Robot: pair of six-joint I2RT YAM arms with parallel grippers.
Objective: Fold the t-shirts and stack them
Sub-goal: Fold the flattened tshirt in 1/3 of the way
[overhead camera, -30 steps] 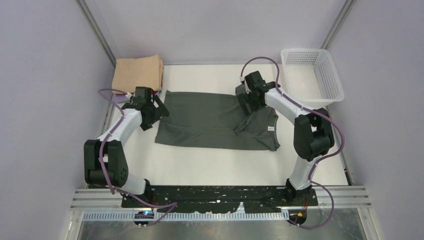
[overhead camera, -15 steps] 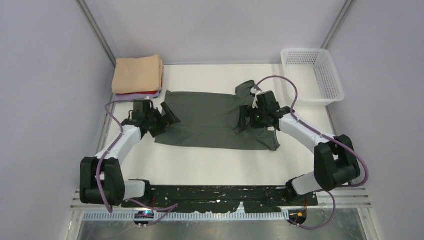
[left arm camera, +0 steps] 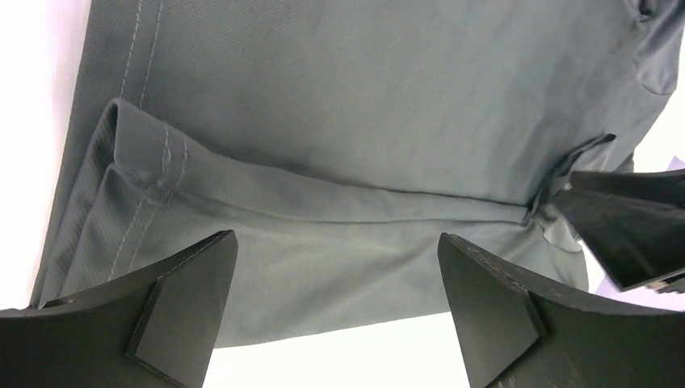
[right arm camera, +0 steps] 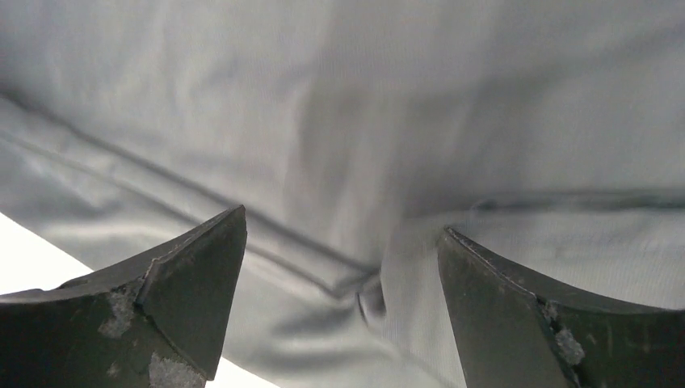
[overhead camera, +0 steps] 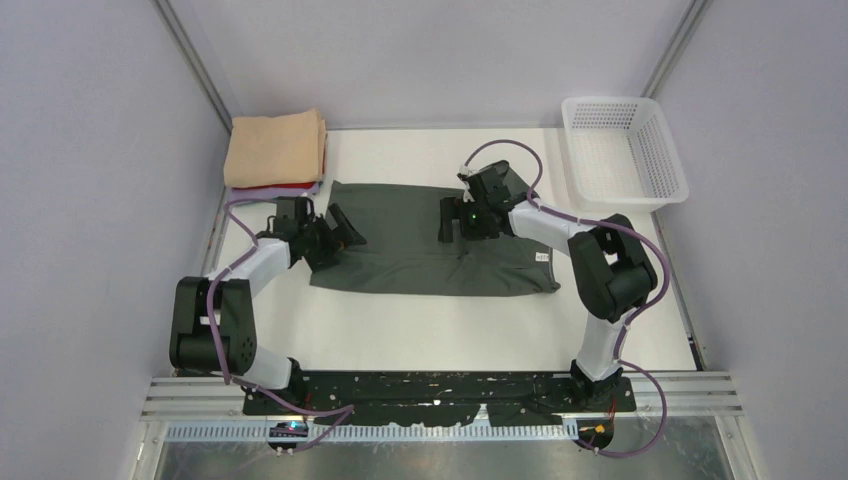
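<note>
A dark charcoal-grey t-shirt [overhead camera: 410,245] lies spread on the white table, its small neck label [overhead camera: 541,257] at the right end. My left gripper [overhead camera: 347,230] hangs open over the shirt's left hem, with nothing between its fingers [left arm camera: 182,299]; a folded, stitched hem layer [left arm camera: 242,202] lies just ahead of it. Open too, my right gripper [overhead camera: 447,222] is low over the middle of the shirt. A puckered crease [right arm camera: 371,299] shows between its fingers [right arm camera: 501,307]. The right gripper's finger [left arm camera: 630,234] shows at the edge of the left wrist view. Folded t-shirts are stacked at the back left, peach-tan [overhead camera: 275,148] on top of red [overhead camera: 295,187].
A white mesh basket [overhead camera: 668,165] stands at the back right corner. Purple-grey walls close in the table on three sides. Bare white table [overhead camera: 420,330] lies between the shirt and the arm bases.
Both grippers stayed wide open. The right arm swung from the shirt's back right corner to its middle. The left gripper moved forward and right onto the shirt's left edge.
</note>
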